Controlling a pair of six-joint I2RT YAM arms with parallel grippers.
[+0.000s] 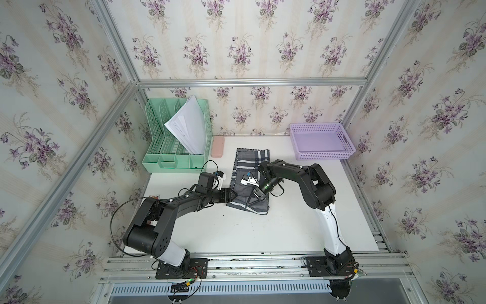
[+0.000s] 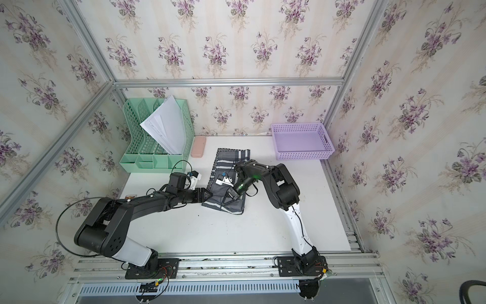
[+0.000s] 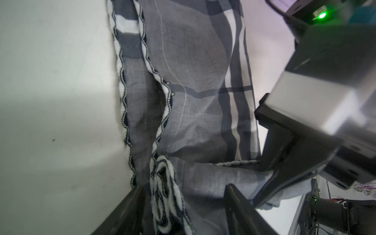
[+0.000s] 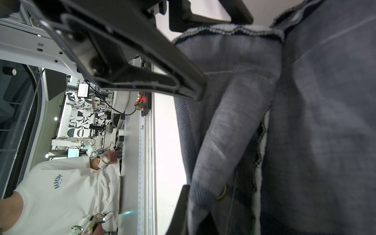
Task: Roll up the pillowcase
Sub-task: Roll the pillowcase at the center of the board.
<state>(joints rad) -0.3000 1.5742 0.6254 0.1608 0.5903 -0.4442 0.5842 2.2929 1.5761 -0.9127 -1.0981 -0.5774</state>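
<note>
With the pillowcase folded long on the bench, right fingers pinching a raised fold and left fingers spread astride its bunched hem, both should tuck tight and roll evenly.

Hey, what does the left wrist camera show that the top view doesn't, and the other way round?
Left wrist only: the pillowcase's scalloped white-and-dark edging up close, two small round studs on it, and bunched edging between the left gripper's parted fingers. Top view only: the green file organizer holding papers, the pink case and the purple basket. Both: the plaid pillowcase, folded into a long strip on the white table, with the right arm over it.
</note>
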